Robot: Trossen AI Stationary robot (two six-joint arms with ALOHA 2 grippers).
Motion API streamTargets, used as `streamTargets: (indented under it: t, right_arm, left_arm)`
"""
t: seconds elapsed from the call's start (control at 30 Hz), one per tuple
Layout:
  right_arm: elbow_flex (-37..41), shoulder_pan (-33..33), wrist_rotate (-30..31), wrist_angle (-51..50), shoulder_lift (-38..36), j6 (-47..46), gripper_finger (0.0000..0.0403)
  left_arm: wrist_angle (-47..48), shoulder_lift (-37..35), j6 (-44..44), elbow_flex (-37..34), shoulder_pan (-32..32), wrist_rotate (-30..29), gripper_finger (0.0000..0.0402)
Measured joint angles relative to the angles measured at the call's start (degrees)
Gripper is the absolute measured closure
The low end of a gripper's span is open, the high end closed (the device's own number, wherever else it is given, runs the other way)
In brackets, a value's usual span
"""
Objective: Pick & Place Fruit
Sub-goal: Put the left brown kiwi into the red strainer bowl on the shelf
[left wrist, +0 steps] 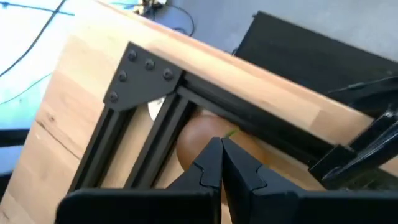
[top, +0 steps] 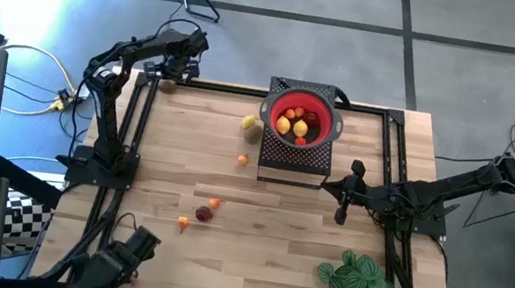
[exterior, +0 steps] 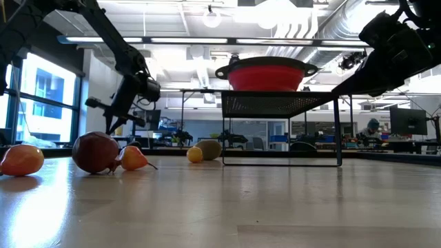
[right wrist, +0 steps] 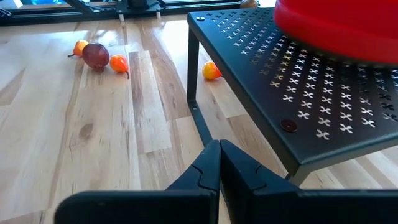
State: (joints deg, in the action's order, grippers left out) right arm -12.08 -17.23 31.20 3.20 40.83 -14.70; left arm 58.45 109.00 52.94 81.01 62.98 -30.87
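Observation:
A brown fruit (left wrist: 198, 138) lies in the table's far left corner, against the black frame rail (left wrist: 249, 115). My left gripper (left wrist: 221, 144) is shut, its tips right over this fruit (top: 170, 84). The red bowl (top: 301, 120) stands on a black perforated stand (top: 292, 161) and holds several yellow and red fruits. A yellow fruit (top: 249, 122) and an orange one (top: 242, 160) lie left of the stand. A dark red fruit (top: 203, 214) and two orange ones (top: 215, 203) lie nearer. My right gripper (top: 341, 214) is shut, hovering by the stand's near right corner. My left gripper points its shut fingers (left wrist: 208, 163) down at the top of the brown fruit (left wrist: 189, 146), which sits on the table in the corner. The fingers hide the meeting place, so I cannot tell whether they touch it.
Black frame rails (top: 140, 117) run along the table's edges. A green leafy plant (top: 355, 284) sits at the near right corner. A stand leg (right wrist: 192, 74) is just ahead of my right gripper (right wrist: 219, 146). Bare wood lies between the stand and the near fruits (right wrist: 95, 55).

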Motion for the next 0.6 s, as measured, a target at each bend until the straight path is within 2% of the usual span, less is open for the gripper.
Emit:
streamTargets:
  t: [0.37,0.47,0.6]
  right_arm:
    - [0.0,0.0,-0.22,0.0,0.0,-0.55,0.0401]
    - [0.0,0.02,-0.23,0.0,0.01,-0.5,0.0401]
    - [0.0,0.02,-0.24,0.0,0.01,-0.48,0.0401]
  left_arm:
    - [-2.35,-0.07,1.33,-0.56,-0.02,-2.46,0.0401]
    - [-1.76,-0.07,1.47,-0.74,0.0,0.86,0.0401]
    - [-2.69,-0.07,4.18,-4.4,-0.02,5.35,0.0401]
